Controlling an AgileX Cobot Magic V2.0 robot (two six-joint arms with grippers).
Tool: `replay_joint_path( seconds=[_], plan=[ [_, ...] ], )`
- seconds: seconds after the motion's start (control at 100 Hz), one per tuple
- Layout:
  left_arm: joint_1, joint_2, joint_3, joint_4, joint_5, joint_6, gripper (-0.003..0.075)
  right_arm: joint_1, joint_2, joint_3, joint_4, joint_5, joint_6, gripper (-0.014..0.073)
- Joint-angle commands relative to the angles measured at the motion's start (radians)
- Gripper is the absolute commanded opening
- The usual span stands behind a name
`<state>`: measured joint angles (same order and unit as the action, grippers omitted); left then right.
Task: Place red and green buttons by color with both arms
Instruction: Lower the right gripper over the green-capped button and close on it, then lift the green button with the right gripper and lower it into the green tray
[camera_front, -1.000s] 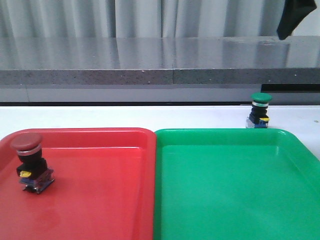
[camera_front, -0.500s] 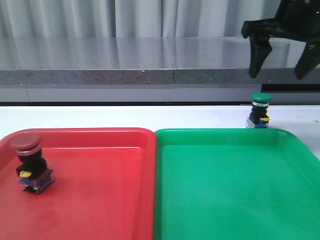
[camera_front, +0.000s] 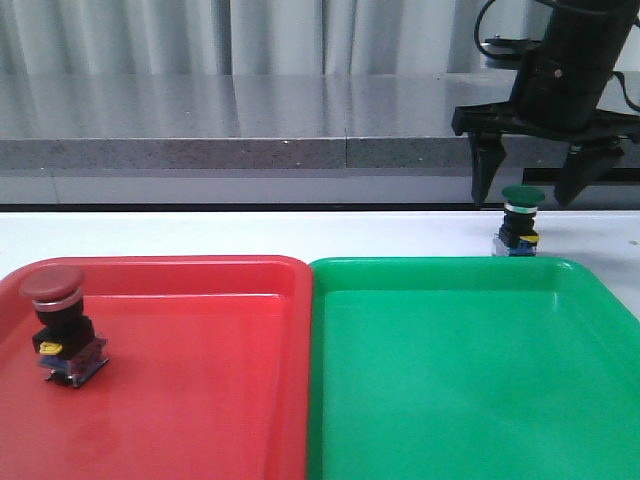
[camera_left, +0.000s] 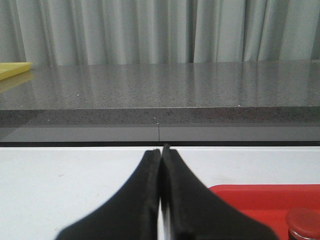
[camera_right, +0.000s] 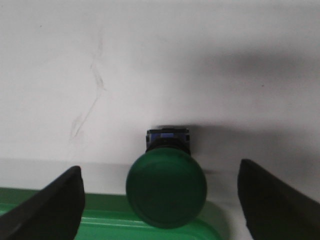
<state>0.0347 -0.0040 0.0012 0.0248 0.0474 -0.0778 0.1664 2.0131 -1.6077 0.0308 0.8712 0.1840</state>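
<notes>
- R gripper (camera_front: 533, 195) jaws spread wide, flanking green button (camera_front: 521, 220), no contact; button upright on desk (camera_front: 250, 235), just behind green tray (camera_front: 470, 380).
- Risk: button tall w/ small base; a jaw tip clipping the cap likely tips it or knocks it away. An off-centre close could skew it.
- Red button (camera_front: 60, 325) sits in red tray (camera_front: 200, 380); looks done.
- R wrist view shows cap centred between jaws (camera_right: 166, 187); front view can't confirm that.
- L gripper (camera_left: 161, 200) jaws clenched, empty; only L wrist view shows it.
</notes>
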Motion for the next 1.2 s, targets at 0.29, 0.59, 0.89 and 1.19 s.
replay_joint_path(
  seconds=[0.29,0.59,0.89,1.19],
  plan=[
    [-0.001,-0.033,0.013,-0.01,-0.08,0.0,-0.002,-0.002,-0.017,-0.065,0.007,0.001,-0.001,0.0537],
    [-0.001,-0.033,0.013,-0.01,-0.08,0.0,-0.002,-0.008,-0.016,-0.066,0.007,0.006,-0.001,0.0288],
    [-0.001,-0.033,0.013,-0.01,-0.08,0.0,-0.002,-0.008,-0.04,-0.099,0.007,0.028,-0.001,0.0288],
    [-0.001,-0.033,0.013,-0.01,-0.08,0.0,-0.002,0.042,-0.206,-0.086,-0.041,0.055,0.093,0.0288]
  ],
)
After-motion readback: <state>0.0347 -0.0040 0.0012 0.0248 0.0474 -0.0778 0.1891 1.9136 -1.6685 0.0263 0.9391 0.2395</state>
